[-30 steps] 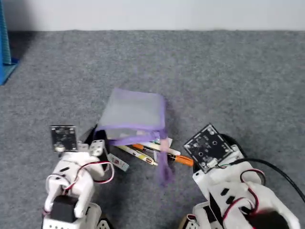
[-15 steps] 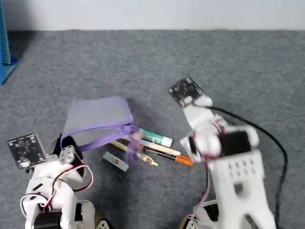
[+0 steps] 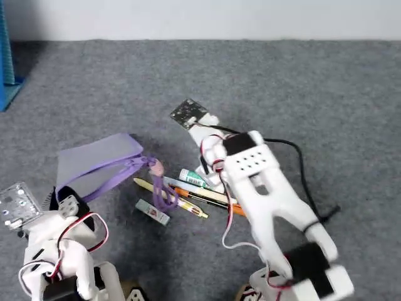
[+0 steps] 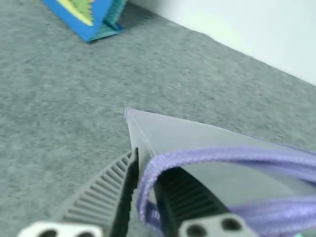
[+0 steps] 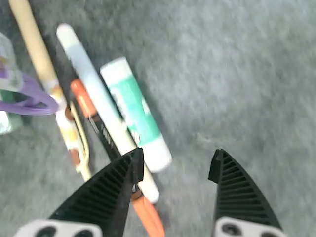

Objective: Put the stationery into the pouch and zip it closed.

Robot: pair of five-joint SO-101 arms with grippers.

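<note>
In the high view the pouch (image 3: 97, 164), grey with purple trim, lay left of centre on the grey bench (image 3: 313, 94), and its purple zip cord (image 3: 160, 191) trailed toward the middle, over a loose cluster of stationery outside the pouch. The cluster held a green and white glue stick (image 3: 193, 179), a yellow pencil (image 3: 150, 187), an orange-ended pen (image 3: 237, 210) and, just below them in the frame, a small eraser (image 3: 152, 212) lying apart. The left tool (image 3: 67, 199) sat at the pouch's lower left corner. Its own wrist view gave what the overhead one could not: the left tool (image 4: 148, 170) was pinched narrowly on the pouch (image 4: 207, 143), the purple rim running between the jaws. That view also showed a blue object (image 4: 89, 15) far off by the wall. The right arm reached over the cluster at the frame's centre and covered its tool from above. The right wrist view showed the right tool (image 5: 177, 155) spread wide, holding nothing, hovering just over the end of the glue stick (image 5: 136, 118). Beside that lay a white pen (image 5: 94, 84), the orange-ended pen (image 5: 81, 98), the pencil (image 5: 32, 39) and a loop of the zip cord (image 5: 29, 96).
</note>
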